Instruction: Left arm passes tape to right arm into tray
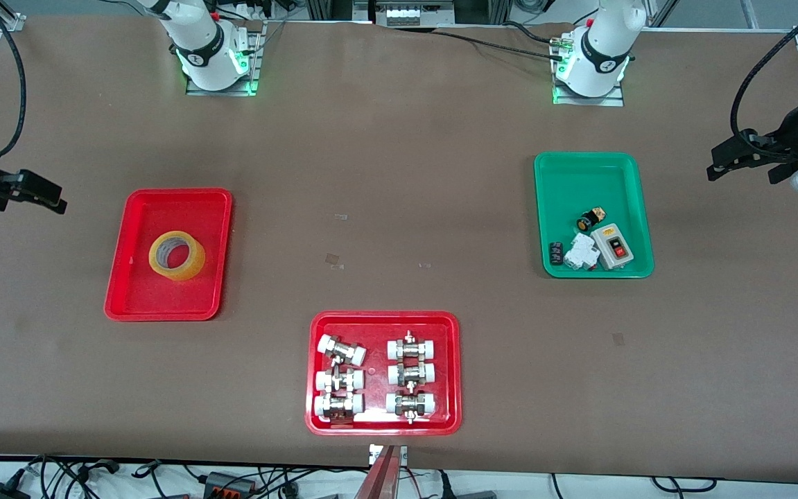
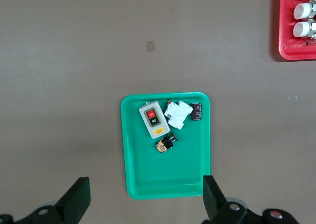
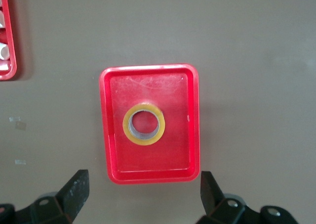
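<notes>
Both grippers you ran hung open, empty: left gripper [image 2: 143,201] over green tray [image 1: 552,208], right gripper [image 3: 143,197] beside tray [image 1: 136,291] where tape [image 1: 177,256] lay flat.

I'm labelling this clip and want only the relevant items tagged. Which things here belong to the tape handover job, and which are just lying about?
Belongs to the job:
- tape, lying in the plain red tray
- left gripper, open, up at its end of the table
- right gripper, open, beside that tray

Just lying about:
- green tray of switches
- red tray of fittings
</notes>
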{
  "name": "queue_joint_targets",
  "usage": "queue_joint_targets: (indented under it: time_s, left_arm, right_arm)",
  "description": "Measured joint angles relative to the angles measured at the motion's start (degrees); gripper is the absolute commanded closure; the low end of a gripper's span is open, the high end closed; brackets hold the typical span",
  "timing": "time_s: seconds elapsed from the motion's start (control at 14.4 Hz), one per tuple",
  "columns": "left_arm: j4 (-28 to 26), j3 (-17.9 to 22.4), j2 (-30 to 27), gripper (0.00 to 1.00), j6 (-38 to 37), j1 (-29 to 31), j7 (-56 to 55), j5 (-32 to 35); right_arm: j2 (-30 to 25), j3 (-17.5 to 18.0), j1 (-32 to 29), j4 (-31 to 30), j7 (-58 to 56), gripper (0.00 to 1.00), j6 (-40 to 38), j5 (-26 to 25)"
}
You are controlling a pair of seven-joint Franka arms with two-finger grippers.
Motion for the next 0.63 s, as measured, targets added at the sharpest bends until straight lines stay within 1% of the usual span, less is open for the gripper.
queue_joint_targets:
  time_s: [0.21,0.63]
  left_arm:
    - [0.0,0.0,0.0,0.00,-0.1,0.0,0.0,0.0]
    - [0.0,0.0,0.0,0.00,-0.3,0.0,0.0,0.0]
  right_arm:
    - [-1.3,0.2,0.0,-1.3,0.0,0.00,0.0,0.0]
    - [-1.4,0.2,0.0,-1.4,0.0,0.00,0.0,0.0]
